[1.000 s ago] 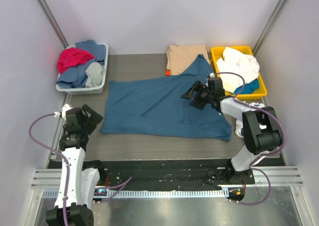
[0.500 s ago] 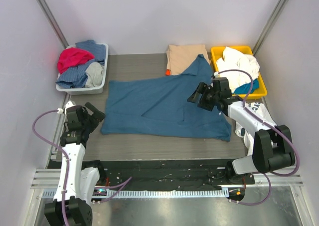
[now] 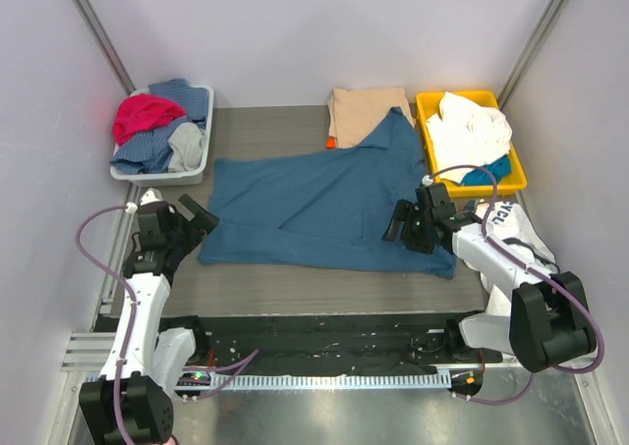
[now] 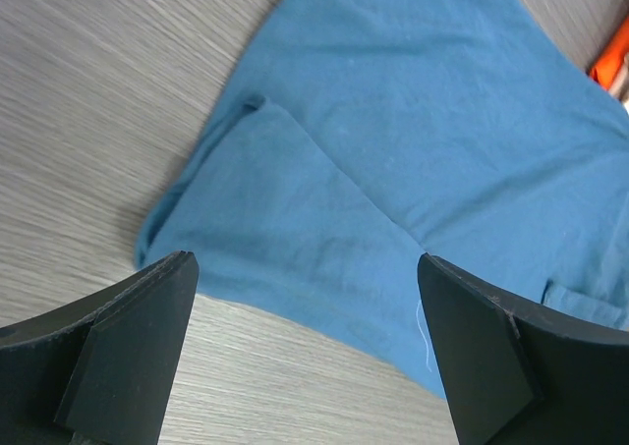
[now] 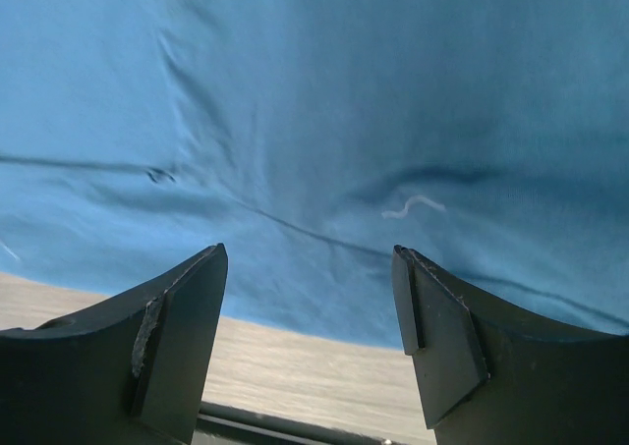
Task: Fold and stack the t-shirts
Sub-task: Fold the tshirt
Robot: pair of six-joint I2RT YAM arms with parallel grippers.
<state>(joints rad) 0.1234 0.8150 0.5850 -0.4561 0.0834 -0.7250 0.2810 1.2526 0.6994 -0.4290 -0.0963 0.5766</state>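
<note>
Top view: a large teal-blue t-shirt (image 3: 314, 209) lies spread on the grey table (image 3: 265, 131), one sleeve reaching toward the far right and a folded strip along its near edge. A tan t-shirt (image 3: 366, 111), folded to a rectangle, sits at the far edge of the table, with the blue sleeve overlapping its near side. A sliver of an orange t-shirt (image 3: 331, 142) shows at the tan one's near-left corner.

The left gripper (image 3: 189, 221) hovers by the blue shirt's left edge. In the left wrist view its fingers (image 4: 147, 307) are spread wide and grasp nothing, with the shirt's near-left corner below them.

The right gripper (image 3: 396, 223) is over the shirt's near-right part. In the right wrist view its fingers (image 5: 187, 298) stand apart and released above wrinkled blue cloth and a short white thread (image 5: 413, 206).

A grey bin (image 3: 157, 178) of mixed clothes stands at far left. A yellow bin (image 3: 425, 121) holding white cloth stands at far right.
</note>
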